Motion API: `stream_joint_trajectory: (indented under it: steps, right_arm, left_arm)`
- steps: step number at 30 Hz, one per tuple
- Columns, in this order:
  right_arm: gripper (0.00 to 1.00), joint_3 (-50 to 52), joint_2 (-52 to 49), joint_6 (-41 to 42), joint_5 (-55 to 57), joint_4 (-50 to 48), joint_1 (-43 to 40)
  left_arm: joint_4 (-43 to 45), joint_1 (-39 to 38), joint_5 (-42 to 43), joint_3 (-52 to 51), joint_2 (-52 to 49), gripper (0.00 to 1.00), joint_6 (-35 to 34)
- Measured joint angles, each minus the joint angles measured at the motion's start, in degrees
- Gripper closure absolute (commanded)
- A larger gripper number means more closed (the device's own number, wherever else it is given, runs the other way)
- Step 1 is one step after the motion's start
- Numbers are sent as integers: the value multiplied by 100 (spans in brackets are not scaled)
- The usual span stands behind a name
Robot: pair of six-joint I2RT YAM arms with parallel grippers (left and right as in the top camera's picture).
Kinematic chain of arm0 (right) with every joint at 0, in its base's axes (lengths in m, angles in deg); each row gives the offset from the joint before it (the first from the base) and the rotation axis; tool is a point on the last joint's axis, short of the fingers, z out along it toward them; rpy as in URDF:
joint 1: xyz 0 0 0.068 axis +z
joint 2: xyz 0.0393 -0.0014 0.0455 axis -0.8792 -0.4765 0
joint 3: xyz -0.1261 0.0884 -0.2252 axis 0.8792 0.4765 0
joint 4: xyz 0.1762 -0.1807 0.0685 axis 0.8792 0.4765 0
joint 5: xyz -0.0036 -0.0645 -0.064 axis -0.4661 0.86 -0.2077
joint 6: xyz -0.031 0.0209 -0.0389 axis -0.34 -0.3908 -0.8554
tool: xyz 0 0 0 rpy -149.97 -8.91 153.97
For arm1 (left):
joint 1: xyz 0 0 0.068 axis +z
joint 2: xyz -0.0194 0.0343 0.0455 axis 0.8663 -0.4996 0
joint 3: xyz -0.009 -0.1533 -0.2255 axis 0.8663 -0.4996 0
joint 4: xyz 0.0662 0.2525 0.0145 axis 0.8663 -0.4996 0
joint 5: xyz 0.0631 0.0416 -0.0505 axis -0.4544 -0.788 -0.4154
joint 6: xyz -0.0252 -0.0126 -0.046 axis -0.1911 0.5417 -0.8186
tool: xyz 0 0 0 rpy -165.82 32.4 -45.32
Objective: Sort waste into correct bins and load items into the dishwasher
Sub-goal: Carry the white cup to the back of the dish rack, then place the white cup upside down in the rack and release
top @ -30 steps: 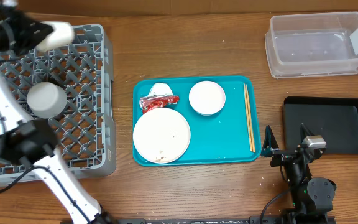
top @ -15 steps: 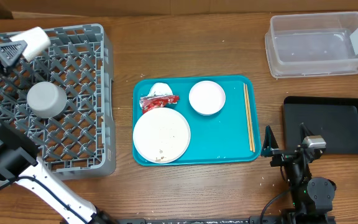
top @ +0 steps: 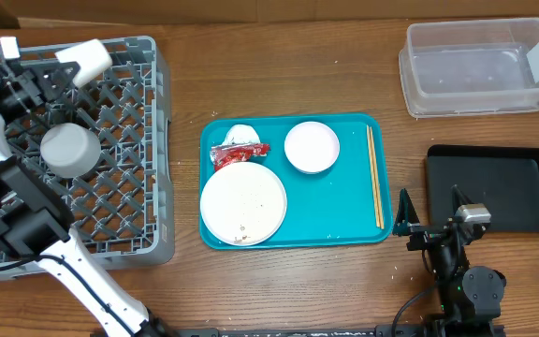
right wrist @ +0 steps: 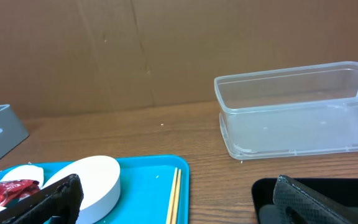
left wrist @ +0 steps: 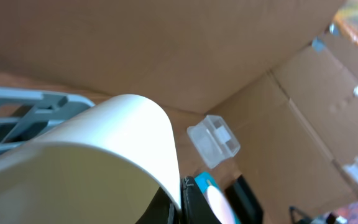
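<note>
Compared with a moment ago, the small white cup (top: 85,58) sits farther right, held over the far edge of the grey dish rack (top: 138,187) at the left of the wooden table (top: 279,65). The left gripper (top: 66,65) is clamped on the cup, which is tipped on its side. From overhead I cannot tell whether the cup touches the rack. In the left wrist view the cup (left wrist: 92,155) fills the lower left, with one dark finger (left wrist: 188,199) pressed against its rim.

A grey-blue bowl (top: 70,150) rests upside down inside the rack, near the middle.

A teal tray (top: 344,220) lies in the middle of the table. On it are:
- a large white plate (top: 243,203) at the near left, with a few food specks;
- a red wrapper (top: 239,153) touching the plate's far edge;
- a white tissue (top: 241,134) just beyond the wrapper;
- a white bowl (top: 312,147) at the far middle;
- wooden chopsticks (top: 374,178) lying along the right edge.

A clear tub (top: 475,65) stands at the far right. A black tray (top: 494,187) lies nearer, also on the right. The right gripper (top: 429,213) hangs between the teal tray and the black tray, fingers wide apart, holding nothing.
</note>
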Motion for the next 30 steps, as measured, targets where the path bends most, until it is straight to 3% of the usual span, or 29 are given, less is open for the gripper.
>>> stream_joint_trajectory:
  steps: [10,19,30]
  right_arm:
    - [0,0,0,0,0,4,0]
    - [0,0,0,0,0,-2,0]
    - [1,0,0,0,2,2,0]
  left_arm:
    - [505,-470,-511,-138,0,96,177]
    - [586,-424,-1237,-142,0,96,216]
    - [632,-387,-1384,-149,-20,96,216]
